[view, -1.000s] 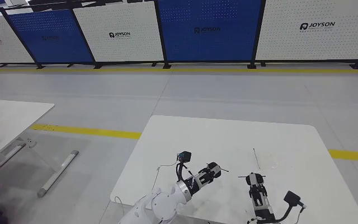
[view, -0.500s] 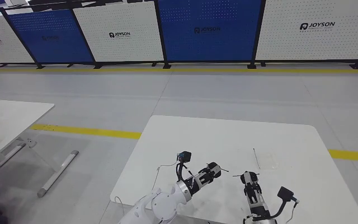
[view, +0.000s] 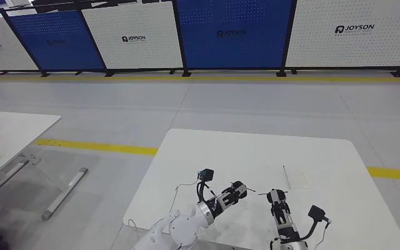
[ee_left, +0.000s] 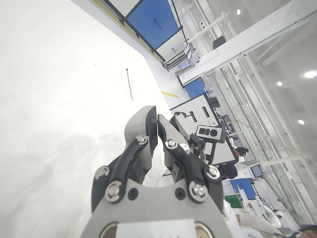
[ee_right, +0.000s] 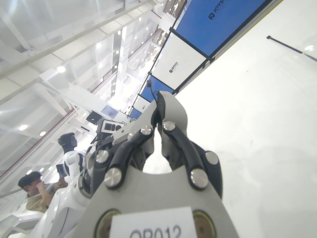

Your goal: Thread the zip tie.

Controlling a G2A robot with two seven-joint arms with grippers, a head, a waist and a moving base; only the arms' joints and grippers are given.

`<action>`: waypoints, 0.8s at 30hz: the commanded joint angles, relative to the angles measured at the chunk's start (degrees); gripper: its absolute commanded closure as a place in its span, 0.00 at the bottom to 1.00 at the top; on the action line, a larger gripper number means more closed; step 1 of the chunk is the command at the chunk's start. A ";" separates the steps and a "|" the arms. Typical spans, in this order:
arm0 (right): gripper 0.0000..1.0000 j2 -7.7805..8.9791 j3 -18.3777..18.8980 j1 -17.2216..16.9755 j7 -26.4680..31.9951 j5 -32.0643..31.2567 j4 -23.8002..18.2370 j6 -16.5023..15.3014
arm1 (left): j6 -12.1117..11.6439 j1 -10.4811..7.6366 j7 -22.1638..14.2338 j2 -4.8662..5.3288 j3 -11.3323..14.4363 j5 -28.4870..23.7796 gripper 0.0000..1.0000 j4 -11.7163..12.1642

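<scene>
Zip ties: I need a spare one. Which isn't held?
The loose tie, lying straight on the table, touched by nothing. One held tie is pinched in the right gripper's shut jaws, its head sticking out; another is in the left gripper.

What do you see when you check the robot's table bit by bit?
Surface: white table, flat.
Job's things: one zip tie lying on the table; second zip tie poking from the right gripper, a third from the left.
Clutter: small clear piece beside the lying tie.
Grippers: left gripper shut on a third zip tie; right gripper shut on the second zip tie.
Cables: white cable by the left arm.
Surroundings: blue and white panels, yellow floor line.
</scene>
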 commanded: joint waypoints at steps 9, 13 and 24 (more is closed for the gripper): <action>1.00 -0.43 -0.43 1.28 0.47 0.47 1.25 0.62 | 0.00 0.00 0.00 0.00 0.00 0.00 1.00 0.00; 1.00 -0.40 0.26 0.69 0.10 0.66 1.08 -0.44 | 0.00 0.00 0.00 0.00 0.00 0.00 1.00 0.00; 1.00 -0.46 0.35 0.95 1.39 1.00 0.94 -0.03 | 0.00 0.00 0.00 0.00 0.00 0.00 1.00 0.00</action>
